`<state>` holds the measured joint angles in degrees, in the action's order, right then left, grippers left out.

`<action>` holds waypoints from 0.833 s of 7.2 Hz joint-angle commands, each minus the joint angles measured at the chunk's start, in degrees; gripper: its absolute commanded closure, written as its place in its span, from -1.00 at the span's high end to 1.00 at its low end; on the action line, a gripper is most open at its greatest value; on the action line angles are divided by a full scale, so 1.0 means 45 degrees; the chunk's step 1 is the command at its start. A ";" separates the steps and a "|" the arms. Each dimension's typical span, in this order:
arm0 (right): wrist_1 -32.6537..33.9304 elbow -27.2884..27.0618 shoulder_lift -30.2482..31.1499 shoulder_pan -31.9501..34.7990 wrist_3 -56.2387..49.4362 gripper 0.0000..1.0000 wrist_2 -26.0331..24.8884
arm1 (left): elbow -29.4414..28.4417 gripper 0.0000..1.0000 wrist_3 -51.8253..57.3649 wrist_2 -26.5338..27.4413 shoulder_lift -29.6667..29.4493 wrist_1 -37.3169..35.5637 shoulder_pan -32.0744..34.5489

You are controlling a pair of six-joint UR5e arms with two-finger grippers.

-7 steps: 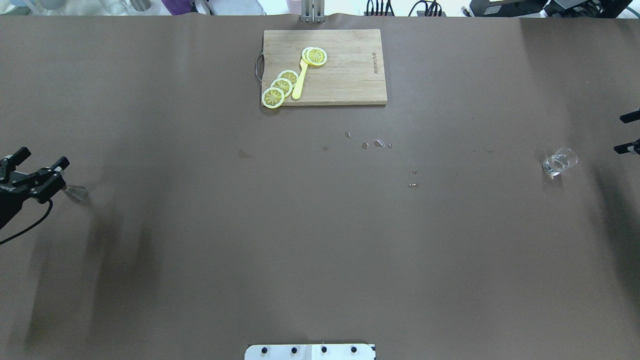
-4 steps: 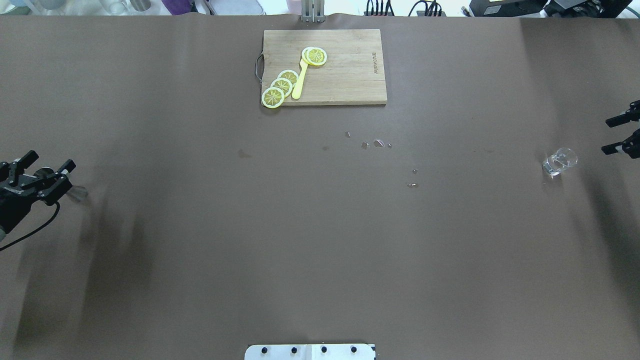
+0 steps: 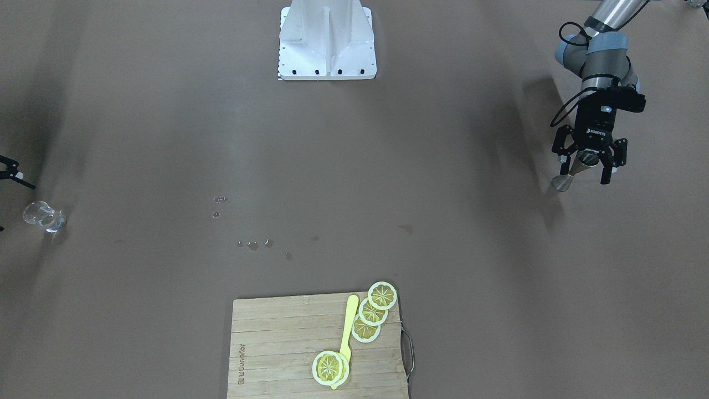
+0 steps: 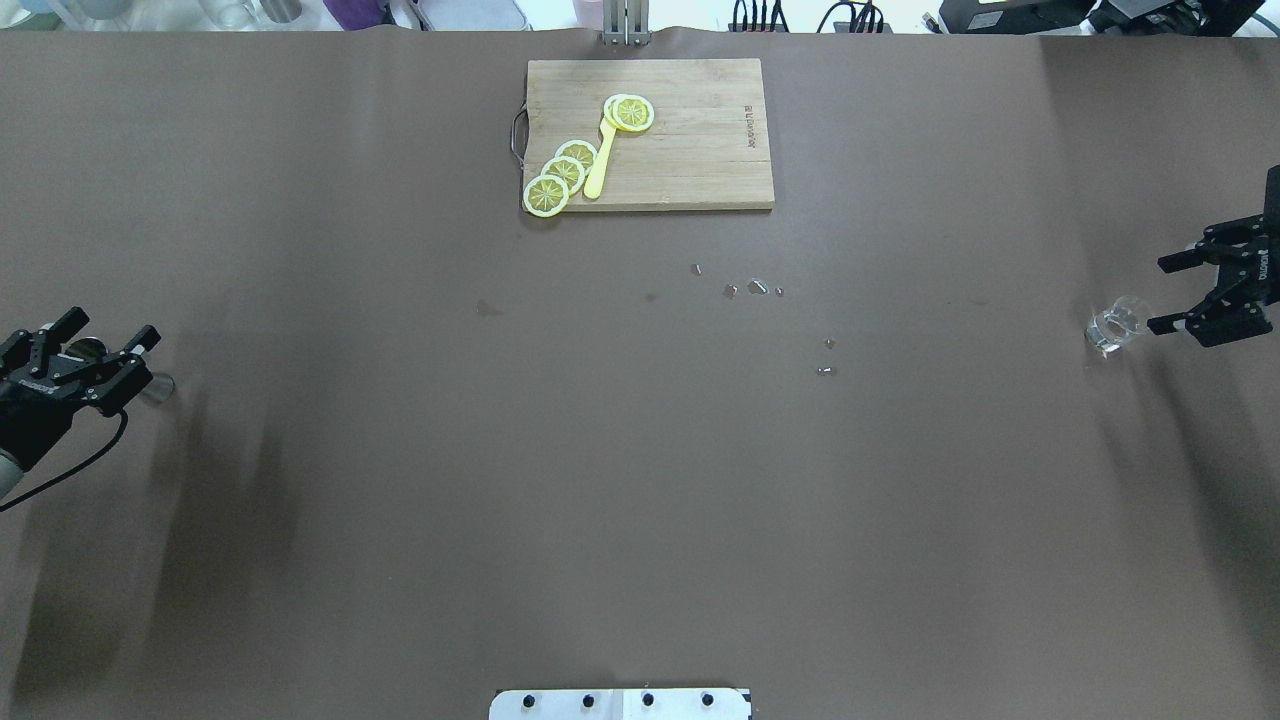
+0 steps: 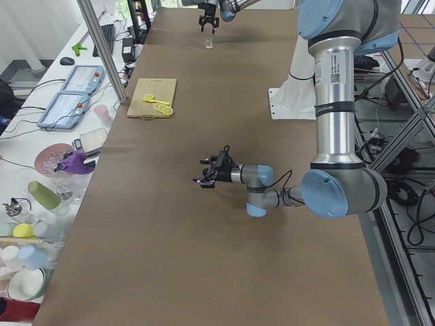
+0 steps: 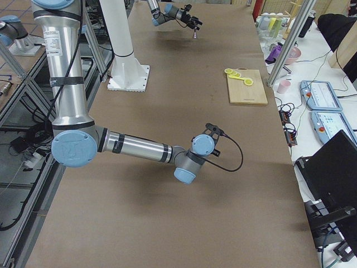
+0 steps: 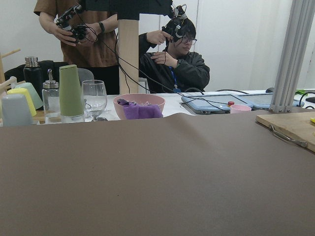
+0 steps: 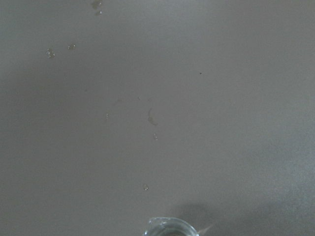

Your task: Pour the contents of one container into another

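Since both sets of fingers (image 4: 1185, 259) are wide, your left gripper (image 3: 585, 169) probably straddles the jigger (image 3: 568, 177) and right gripper (image 4: 1172, 294) sits beside the glass (image 4: 1118, 326), prepping grabs.

Broad worktop (image 4: 640, 500) lay open between the jigger (image 4: 155, 385), far left, and the glass (image 4: 1118, 325), far right; only small droplets (image 4: 757, 287) dotted the middle. The cutting board (image 4: 690, 150), carrying lemon slices (image 4: 563, 172) and a spoon (image 4: 598, 170), stood at the far edge, well apart from both.
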<state>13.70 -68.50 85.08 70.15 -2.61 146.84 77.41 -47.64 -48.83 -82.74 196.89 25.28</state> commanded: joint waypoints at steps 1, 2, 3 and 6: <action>-0.1300 0.0572 0.0000 -0.0199 0.0033 1.00 -0.0229 | -0.0190 0.94 0.0019 0.0419 -0.0011 0.0229 -0.0226; -0.2079 0.1038 -0.0020 -0.0354 0.0032 1.00 -0.0655 | -0.0171 0.94 0.0039 0.0441 -0.0011 0.0347 -0.0266; -0.2357 0.1120 -0.0020 -0.0394 0.0052 1.00 -0.0717 | -0.0093 0.94 0.0058 0.0441 -0.0011 0.0348 -0.0267; -0.2730 0.1296 -0.0020 -0.0452 0.0091 1.00 -0.0718 | 0.0549 0.94 0.0175 0.0383 0.0066 0.0309 -0.0267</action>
<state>2.11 -63.13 84.99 68.30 -2.26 143.62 78.56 -47.08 -46.95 -82.67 198.37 24.09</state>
